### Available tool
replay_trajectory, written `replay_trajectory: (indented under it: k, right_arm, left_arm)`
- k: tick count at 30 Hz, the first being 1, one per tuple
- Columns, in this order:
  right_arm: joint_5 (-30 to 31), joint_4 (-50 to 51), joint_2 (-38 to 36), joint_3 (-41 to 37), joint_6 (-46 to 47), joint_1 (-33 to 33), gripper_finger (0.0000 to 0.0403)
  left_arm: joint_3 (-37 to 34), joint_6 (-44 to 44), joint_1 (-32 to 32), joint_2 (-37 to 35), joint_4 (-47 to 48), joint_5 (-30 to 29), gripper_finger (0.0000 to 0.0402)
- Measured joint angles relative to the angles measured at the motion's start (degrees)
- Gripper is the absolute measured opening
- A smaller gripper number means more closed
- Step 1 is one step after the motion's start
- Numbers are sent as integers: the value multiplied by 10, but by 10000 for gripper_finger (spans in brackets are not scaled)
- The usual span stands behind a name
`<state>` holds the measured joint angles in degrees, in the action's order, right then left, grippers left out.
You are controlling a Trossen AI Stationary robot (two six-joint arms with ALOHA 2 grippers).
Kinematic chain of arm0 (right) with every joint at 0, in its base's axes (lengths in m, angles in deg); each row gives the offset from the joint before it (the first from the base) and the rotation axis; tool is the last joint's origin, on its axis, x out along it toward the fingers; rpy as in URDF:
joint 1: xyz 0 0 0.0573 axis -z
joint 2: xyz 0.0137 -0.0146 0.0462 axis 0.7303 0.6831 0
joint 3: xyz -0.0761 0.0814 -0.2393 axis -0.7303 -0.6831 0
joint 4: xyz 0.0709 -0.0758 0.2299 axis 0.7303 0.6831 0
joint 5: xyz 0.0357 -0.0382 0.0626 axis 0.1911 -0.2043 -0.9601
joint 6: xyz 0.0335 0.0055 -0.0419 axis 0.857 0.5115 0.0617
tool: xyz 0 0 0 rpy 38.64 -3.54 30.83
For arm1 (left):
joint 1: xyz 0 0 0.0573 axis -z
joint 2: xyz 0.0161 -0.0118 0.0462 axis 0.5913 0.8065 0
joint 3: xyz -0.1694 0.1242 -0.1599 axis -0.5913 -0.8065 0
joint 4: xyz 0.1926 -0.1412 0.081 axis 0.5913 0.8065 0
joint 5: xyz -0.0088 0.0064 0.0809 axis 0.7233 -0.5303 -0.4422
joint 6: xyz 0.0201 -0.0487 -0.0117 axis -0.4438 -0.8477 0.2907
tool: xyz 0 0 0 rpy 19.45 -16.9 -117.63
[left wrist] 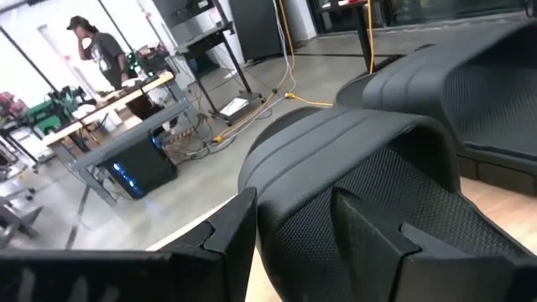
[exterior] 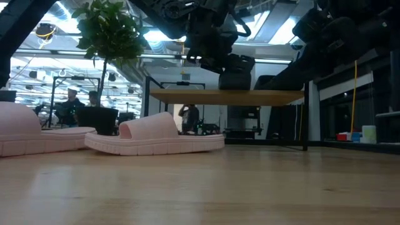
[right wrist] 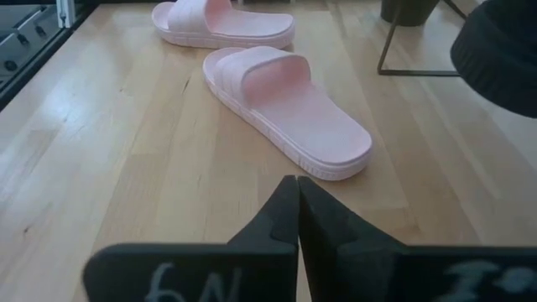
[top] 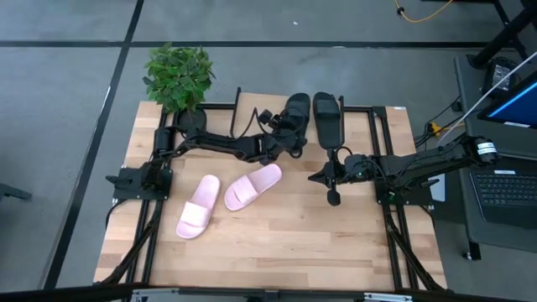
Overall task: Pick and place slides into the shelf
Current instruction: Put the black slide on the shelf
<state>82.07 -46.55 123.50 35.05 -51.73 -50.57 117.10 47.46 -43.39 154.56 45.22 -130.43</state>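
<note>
Two black slides lie side by side at the far middle of the table, on the shelf (exterior: 187, 96), a low wood plank on thin black legs. My left gripper (top: 285, 134) is shut on the left black slide (top: 295, 113). The other black slide (top: 327, 117) lies free on its sole beside it. Two pink slides (top: 198, 206) (top: 252, 186) rest sole-down on the tabletop, left of centre. My right gripper (top: 321, 176) hovers shut over the table, right of the nearer pink slide (right wrist: 289, 109), touching nothing. My left gripper (left wrist: 294, 201) pinches the black slide's side wall (left wrist: 277, 210) beside its wide strap (left wrist: 336, 143). One finger (left wrist: 226, 231) is outside the wall, and the other finger (left wrist: 369, 231) is inside on the footbed. Whether the slide rests on the shelf or hangs just above it, I cannot tell.
A potted plant (top: 178, 77) stands at the table's far left corner. A laptop (top: 503, 189) sits beyond the right edge. Bare wood lies along the near half of the table (top: 285, 252). People show in the room behind, far off.
</note>
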Motion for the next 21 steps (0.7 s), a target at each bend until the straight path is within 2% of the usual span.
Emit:
replay_trajectory:
  k: [9, 21]
  right_arm:
    - [0, 0, 0, 0, 0, 0, 4]
    - [0, 0, 0, 0, 0, 0, 4]
  left_arm:
    - [1, 54, 7, 0, -2, 0, 146]
    - [0, 23, -29, 0, -12, 8, 146]
